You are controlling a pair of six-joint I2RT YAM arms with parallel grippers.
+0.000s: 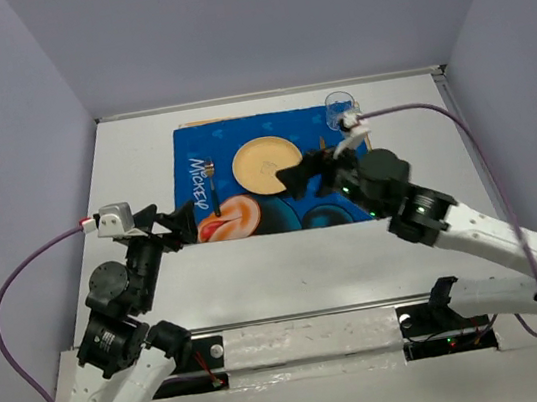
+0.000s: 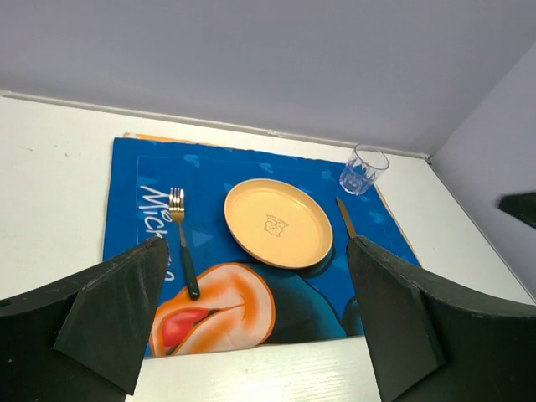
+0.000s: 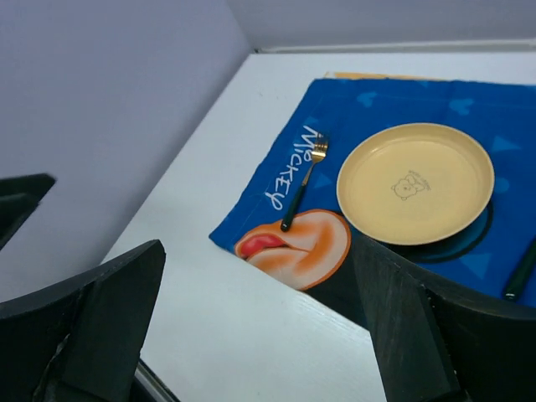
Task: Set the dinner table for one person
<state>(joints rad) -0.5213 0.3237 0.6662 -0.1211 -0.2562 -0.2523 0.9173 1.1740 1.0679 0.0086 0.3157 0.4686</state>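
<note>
The white dinner table [image 1: 131, 161] carries a blue Mickey-print placemat [image 1: 237, 125]. On the mat lie a yellow plate [image 1: 265, 165], a gold fork with a dark handle [image 1: 214, 186] to its left, and a clear glass [image 1: 339, 106] at the mat's far right corner. In the left wrist view the plate [image 2: 278, 222], fork [image 2: 182, 243], glass [image 2: 363, 170] and a dark knife [image 2: 346, 216] right of the plate all show. My left gripper [image 1: 179, 223] is open and empty over the mat's near left corner. My right gripper [image 1: 306, 168] is open and empty over the mat, right of the plate.
Grey walls close the table on the left, far side and right. A metal rim [image 1: 296, 315] runs along the near edge by the arm bases. Bare white tabletop [image 3: 218, 318] lies in front of the mat.
</note>
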